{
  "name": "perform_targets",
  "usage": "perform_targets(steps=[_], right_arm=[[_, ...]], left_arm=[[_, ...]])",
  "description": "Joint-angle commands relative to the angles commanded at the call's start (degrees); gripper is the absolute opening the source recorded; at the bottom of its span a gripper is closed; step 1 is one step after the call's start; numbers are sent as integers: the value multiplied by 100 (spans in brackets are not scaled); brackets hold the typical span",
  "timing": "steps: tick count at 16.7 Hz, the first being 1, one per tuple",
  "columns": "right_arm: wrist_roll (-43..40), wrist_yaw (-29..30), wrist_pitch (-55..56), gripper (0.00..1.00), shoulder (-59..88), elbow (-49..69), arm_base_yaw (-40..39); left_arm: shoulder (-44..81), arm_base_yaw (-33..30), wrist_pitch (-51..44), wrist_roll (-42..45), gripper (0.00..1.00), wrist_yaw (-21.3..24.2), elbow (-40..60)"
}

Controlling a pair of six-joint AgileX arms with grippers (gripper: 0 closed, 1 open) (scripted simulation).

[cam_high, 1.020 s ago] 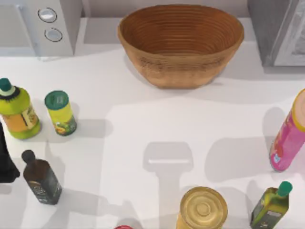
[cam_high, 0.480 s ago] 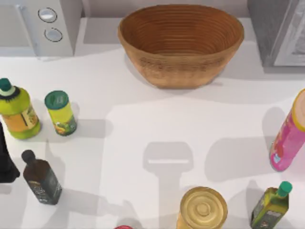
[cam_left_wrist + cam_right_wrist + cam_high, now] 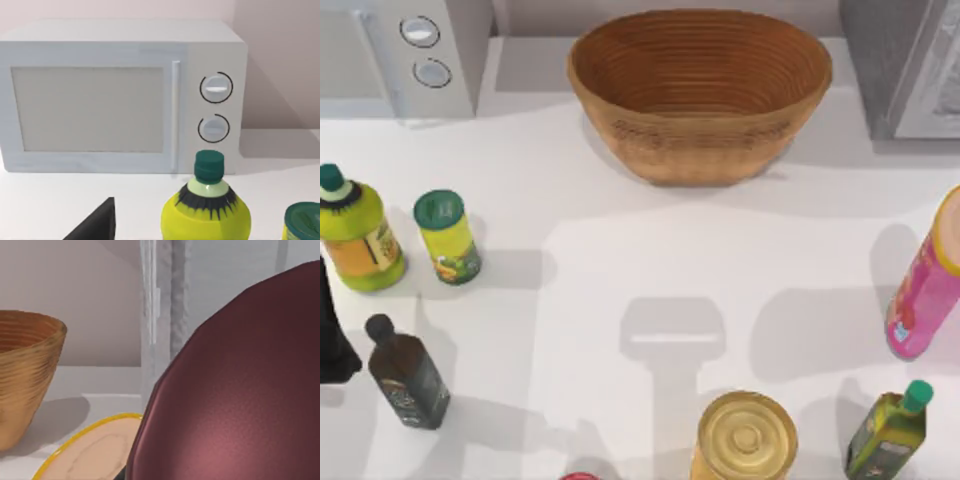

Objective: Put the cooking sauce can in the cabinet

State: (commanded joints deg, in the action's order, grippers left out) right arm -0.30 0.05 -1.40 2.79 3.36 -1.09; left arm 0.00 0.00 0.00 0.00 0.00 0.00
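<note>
The cooking sauce can [image 3: 235, 390] looms near the cabinet [image 3: 210, 285]; label unreadable, claw state unclear.

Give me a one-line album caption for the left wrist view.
A white microwave with two round knobs stands behind a green-capped yellow bottle on the white table.

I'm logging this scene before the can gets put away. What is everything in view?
microwave: 1, white, back left
basket: 1, brown, back middle
cabinet: 1, gray, back right
squat bottle: 1, yellow-green, left edge
green-lidded can: 1, yellow-green, beside that bottle
dark bottle: 1, brown-black, front left
gold-lidded can: 1, gold, front middle
oil bottle: 1, olive green, front right
canister: 1, pink, right edge
cooking sauce can: 1, maroon top, close before the right wrist camera
left arm: 1, black, left edge
</note>
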Motion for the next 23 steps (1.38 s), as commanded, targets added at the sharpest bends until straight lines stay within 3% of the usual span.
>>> perform_targets(steps=[23], right_arm=[[120, 928, -2289, 0, 5956, 8175, -728]], left_arm=[[0, 0, 0, 0, 100, 0, 0]])
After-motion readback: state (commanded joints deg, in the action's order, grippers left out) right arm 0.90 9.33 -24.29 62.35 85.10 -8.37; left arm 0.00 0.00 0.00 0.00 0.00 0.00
